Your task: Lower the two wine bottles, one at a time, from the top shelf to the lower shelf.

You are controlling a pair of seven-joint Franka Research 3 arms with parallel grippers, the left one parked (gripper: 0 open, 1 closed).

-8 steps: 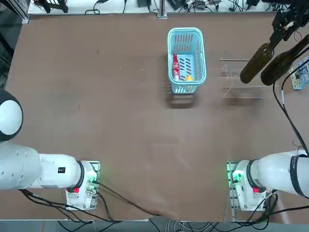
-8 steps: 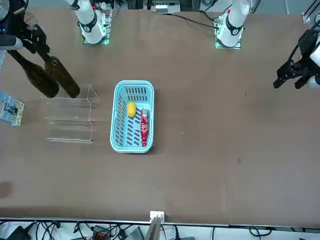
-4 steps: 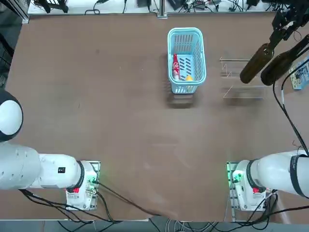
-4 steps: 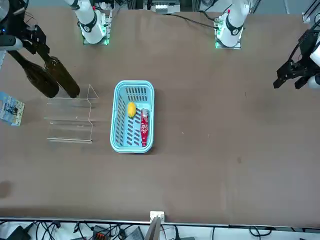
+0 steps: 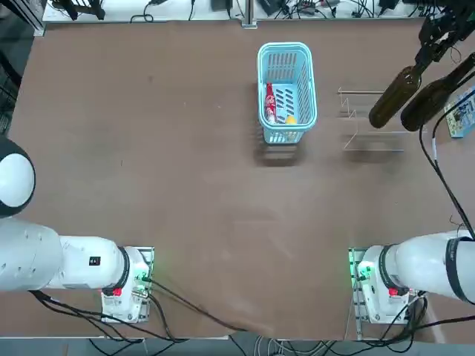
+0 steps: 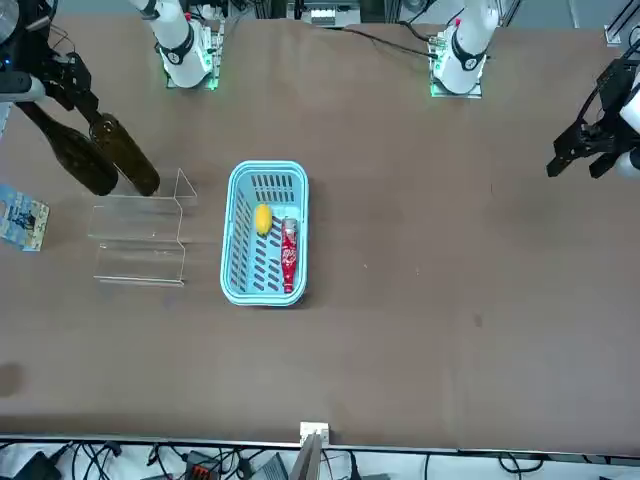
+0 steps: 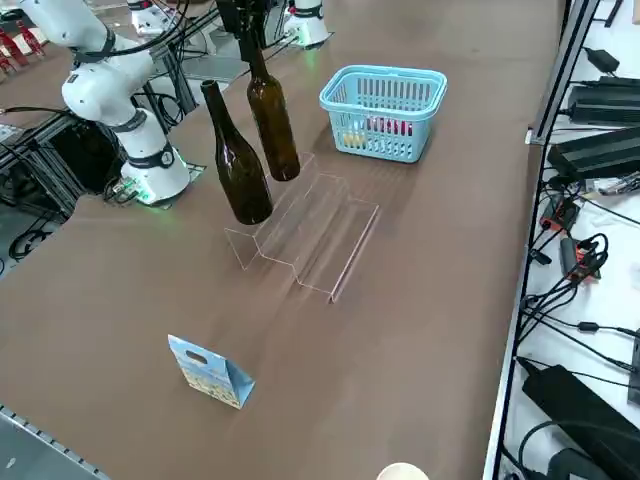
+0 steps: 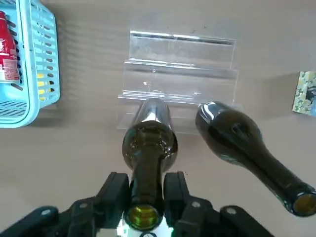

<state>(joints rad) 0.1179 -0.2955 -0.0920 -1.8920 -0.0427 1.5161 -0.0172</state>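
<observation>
Moved: little, save my fingers, slightly. Item: one wine bottle, its neck pinched in my right hand (its twin slants just beside).

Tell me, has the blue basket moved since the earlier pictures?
No. The blue basket sits in the same spot on the table, just as far from the clear rack as before.
</observation>
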